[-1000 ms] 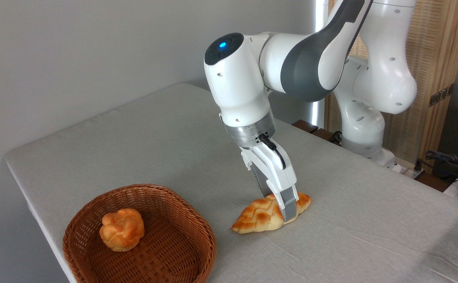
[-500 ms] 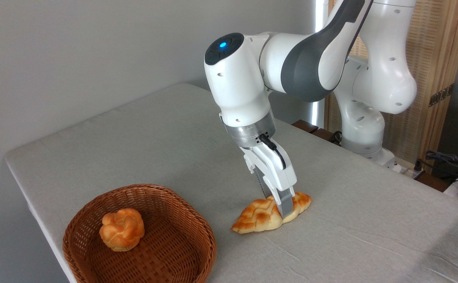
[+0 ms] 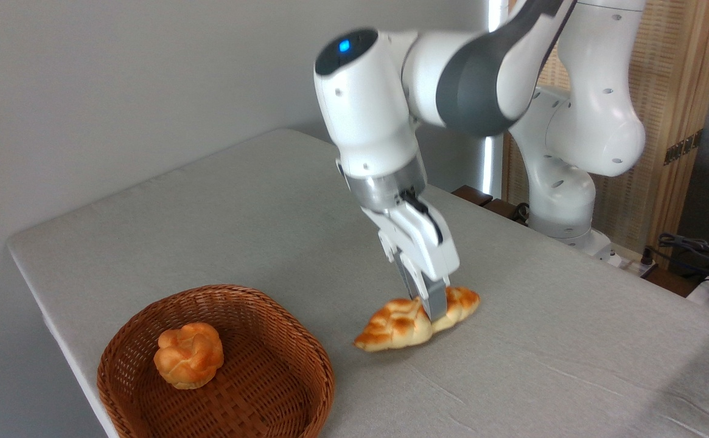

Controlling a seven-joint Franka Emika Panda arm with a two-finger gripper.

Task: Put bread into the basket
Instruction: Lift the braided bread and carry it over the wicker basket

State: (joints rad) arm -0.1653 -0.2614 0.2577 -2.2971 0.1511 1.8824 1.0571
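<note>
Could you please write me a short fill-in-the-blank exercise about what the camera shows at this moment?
1. The gripper is shut on the long braided ____.
2. The small round bun lies inside the ____.
3. The basket stands to the ____ of the loaf in the picture.
4. The light on the arm glows ____.

Missing words: loaf; basket; left; blue
</note>
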